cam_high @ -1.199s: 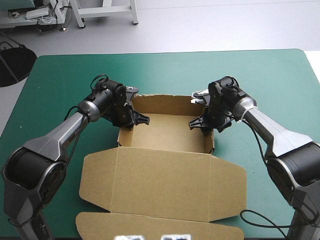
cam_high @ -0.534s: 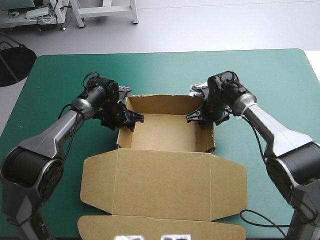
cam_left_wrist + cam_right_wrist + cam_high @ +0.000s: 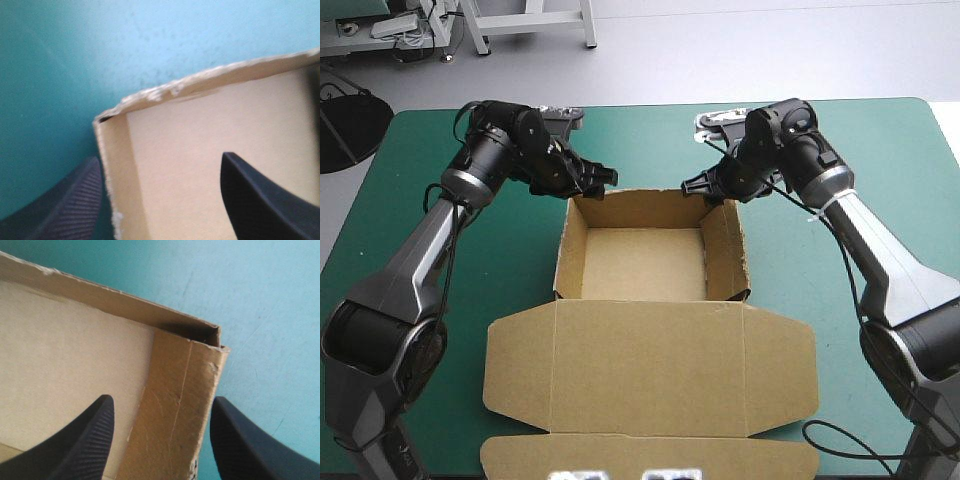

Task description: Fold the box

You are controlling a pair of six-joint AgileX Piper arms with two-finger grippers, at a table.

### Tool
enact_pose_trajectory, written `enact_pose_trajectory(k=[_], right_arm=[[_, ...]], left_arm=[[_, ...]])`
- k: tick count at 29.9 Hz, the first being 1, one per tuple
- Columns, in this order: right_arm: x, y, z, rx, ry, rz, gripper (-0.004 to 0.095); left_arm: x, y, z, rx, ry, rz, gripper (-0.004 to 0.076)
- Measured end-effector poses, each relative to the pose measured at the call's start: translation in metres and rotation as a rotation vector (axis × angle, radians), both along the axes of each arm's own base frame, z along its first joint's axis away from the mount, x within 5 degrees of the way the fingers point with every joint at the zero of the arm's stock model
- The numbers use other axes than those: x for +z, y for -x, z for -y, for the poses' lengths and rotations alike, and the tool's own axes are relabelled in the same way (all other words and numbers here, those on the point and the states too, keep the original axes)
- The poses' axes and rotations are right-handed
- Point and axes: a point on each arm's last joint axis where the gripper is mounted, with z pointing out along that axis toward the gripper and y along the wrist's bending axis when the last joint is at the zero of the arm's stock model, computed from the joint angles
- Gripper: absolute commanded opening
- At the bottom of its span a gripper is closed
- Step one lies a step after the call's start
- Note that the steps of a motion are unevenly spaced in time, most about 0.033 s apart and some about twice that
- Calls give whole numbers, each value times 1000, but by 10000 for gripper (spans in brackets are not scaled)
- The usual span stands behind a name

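Brown box — teal-green cover all round

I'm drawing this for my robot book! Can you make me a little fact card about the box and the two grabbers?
Table: teal-green cover
Box: brown cardboard box, an open tray with its walls standing up
Lid: lying flat on the near side of the tray
Left gripper: black fin-shaped fingers open, raised above the box near the far-left corner
Right gripper: open, raised above the box near the far-right corner
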Motion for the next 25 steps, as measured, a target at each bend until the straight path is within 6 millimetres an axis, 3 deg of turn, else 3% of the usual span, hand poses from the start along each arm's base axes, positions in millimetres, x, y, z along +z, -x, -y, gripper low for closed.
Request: enact_pose_trajectory(k=[5,11,15,19,25], right_arm=[[43,13,9,63,20,146,537],[75,28,25,31,82,258,537],[88,38,31,18,80,298,537],[95,43,34,-22,50,308,537],[93,44,30,-44,-14,274,537]], left_arm=[[47,6,5,-18,132,106,380],[114,36,-10,-36,164,315,258],[157,71,-32,-23,126,472,155],[191,111,-54,2,115,599,-1],[225,180,-89,44,91,754,-9]])
